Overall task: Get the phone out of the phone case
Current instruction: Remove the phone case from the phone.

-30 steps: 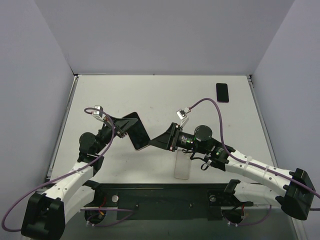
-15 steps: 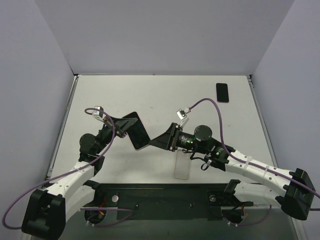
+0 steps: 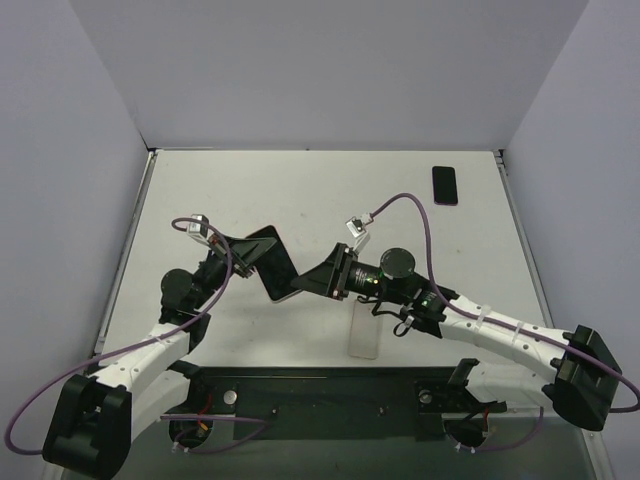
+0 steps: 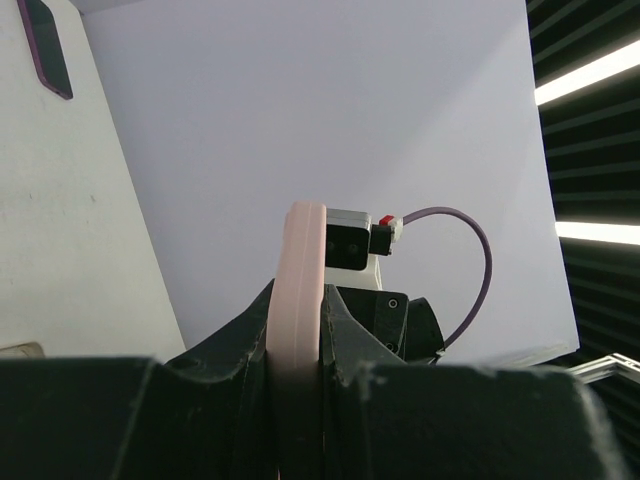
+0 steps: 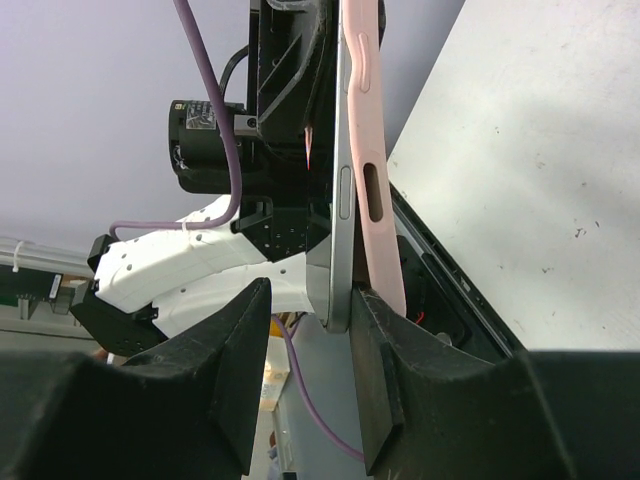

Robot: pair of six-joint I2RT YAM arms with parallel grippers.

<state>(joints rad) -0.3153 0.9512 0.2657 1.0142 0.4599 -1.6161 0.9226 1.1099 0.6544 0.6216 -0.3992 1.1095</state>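
Note:
The phone (image 3: 270,258) in its pink case (image 3: 285,296) is held up off the table, tilted, between the two arms. My left gripper (image 3: 248,256) is shut on its upper left part. In the left wrist view the pink case edge (image 4: 303,250) stands squeezed between my left gripper's (image 4: 297,305) fingers. My right gripper (image 3: 308,286) is open at the phone's lower right corner. In the right wrist view the phone's silver edge (image 5: 340,200) stands peeled away from the pink case (image 5: 368,150). It lies inside my right gripper (image 5: 310,300), against one finger (image 5: 380,340), with a gap to the other.
A second dark phone (image 3: 445,185) lies flat at the far right of the white table (image 3: 400,200) and shows in the left wrist view (image 4: 45,45). A clear case (image 3: 363,330) lies near the front edge under the right arm. Grey walls stand on three sides.
My right gripper has moved a little left, closer onto the phone's lower corner. The left gripper still holds the cased phone in almost the same place.

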